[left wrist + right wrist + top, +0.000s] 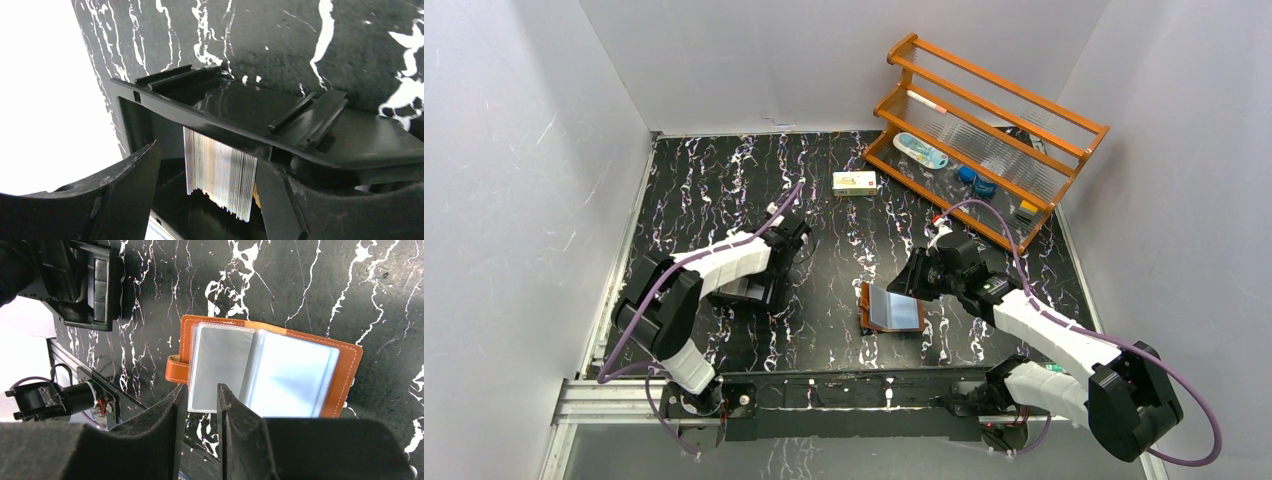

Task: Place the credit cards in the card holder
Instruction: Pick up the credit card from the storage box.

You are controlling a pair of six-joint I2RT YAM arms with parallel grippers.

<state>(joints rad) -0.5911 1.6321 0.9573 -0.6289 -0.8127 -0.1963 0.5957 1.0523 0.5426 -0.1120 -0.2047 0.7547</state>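
Note:
The brown card holder (892, 308) lies open on the black marbled table; in the right wrist view (350, 365) its clear pockets look pale grey and light blue, with the snap tab (177, 371) at its left. I cannot tell whether cards sit in the pockets. My right gripper (201, 435) hovers at its back edge, jaws a narrow gap apart with nothing between them. My left gripper (205, 200) is wide open, reaching into the black tray (250, 140), where a shiny striped face (220, 175) stands. A pale card corner (156, 231) shows below. No loose card shows in the top view.
The black tray (744, 290) sits left of centre, under my left gripper (774, 265). A white-and-yellow carton (854, 182) lies at the back. A wooden rack (989, 130) with small items stands at the back right. White walls enclose the table.

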